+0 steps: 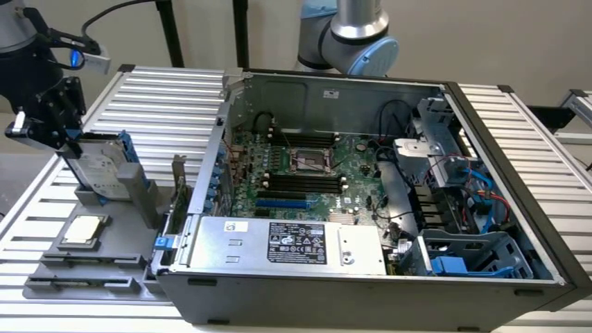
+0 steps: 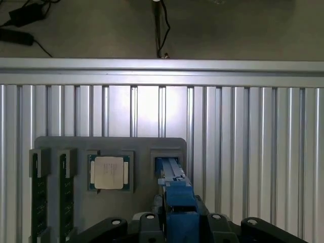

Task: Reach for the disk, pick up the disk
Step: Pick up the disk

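Far left of exterior view: your tool (image 1: 76, 141) (image 2: 178, 223) sits at top edge of disk (image 1: 97, 166) (image 2: 174, 195). Cannot tell whether tool has disk clamped. Disk stands upright on edge in slot of gray fixture plate (image 1: 120, 243) on slatted bench (image 1: 176, 97), blue rail toward wrist camera. Near it on plate: CPU chip (image 1: 82, 229) (image 2: 109, 172), lying flat. Toward exterior view's right: open PC case (image 1: 370, 291), motherboard (image 1: 306, 166) exposed, silver power supply (image 1: 287, 243) at near edge.

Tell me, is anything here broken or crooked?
Nothing looks broken or spilled. The disk stands on edge in the gray holder, looking a little tilted, with the gripper at its top. The computer case lies open, its side cover off.
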### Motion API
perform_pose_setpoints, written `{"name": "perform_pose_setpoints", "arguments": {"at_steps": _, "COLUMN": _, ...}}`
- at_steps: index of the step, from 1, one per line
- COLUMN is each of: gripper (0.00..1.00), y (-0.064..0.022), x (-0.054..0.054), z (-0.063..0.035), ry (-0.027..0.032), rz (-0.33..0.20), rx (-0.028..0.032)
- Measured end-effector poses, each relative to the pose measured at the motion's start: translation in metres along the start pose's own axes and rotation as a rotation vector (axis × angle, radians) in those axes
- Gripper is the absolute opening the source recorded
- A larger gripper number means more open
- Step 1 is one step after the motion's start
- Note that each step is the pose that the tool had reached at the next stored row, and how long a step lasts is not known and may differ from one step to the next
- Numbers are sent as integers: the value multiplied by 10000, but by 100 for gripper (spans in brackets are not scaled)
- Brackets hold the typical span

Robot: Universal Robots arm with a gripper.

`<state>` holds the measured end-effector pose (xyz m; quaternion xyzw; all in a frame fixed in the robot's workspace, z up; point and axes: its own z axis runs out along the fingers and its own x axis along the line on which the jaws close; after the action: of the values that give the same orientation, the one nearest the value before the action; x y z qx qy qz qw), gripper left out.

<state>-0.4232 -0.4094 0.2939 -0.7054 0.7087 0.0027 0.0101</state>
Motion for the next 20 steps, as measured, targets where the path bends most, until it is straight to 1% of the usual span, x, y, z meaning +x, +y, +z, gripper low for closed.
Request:
{"name": "perform_pose_setpoints", "arguments": {"at_steps": 7, "gripper": 33, "y": -2, "x": 14, "z": 0, "ry": 0, "rz": 0, "rx": 0}}
{"name": "perform_pose_setpoints", "arguments": {"at_steps": 15, "gripper": 33, "y": -2, "x": 72, "z": -1, "ry": -2, "rz": 0, "rx": 0}}
{"name": "perform_pose_setpoints", "arguments": {"at_steps": 20, "gripper": 33, "y": -3, "x": 76, "z": -1, "ry": -11, "rz": 0, "rx": 0}}
